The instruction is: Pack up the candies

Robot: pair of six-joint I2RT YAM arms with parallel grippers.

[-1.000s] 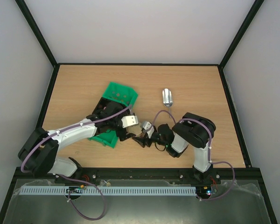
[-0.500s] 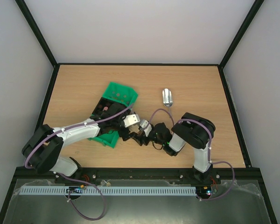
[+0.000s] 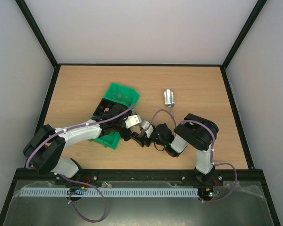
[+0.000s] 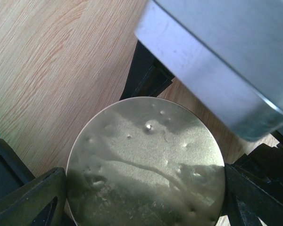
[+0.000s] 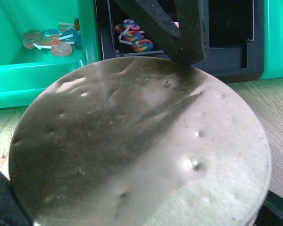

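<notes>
Vs 1 s ago, both wrists have closed in slightly on each other at the middle of the light-wood bench (image 3: 85, 84), and the right arm (image 3: 195, 134) forearm has shifted slightly left. Vs 0.5 s ago, almost no change.

Left arm (image 3: 80, 134) reaches fwd-right, low over the near corner of the green plastic bin (image 3: 120, 94). Right arm is folded, elbow out right, wrist pointing left.

Left gripper (image 4: 141, 202) is clamped on a round, dull-gold, dimpled metal disc (image 4: 146, 165), w/ one finger at each edge. Right gripper (image 5: 137, 212) faces the same disc that fills its view. Its fingers are only dark slivers in the bottom corners, so can't tell if it grips.

Silver metal scoop (image 3: 169, 97) lies apart, further back. Candies (image 5: 52, 40), small swirl sweets, sit in the bin's green and black compartments.
</notes>
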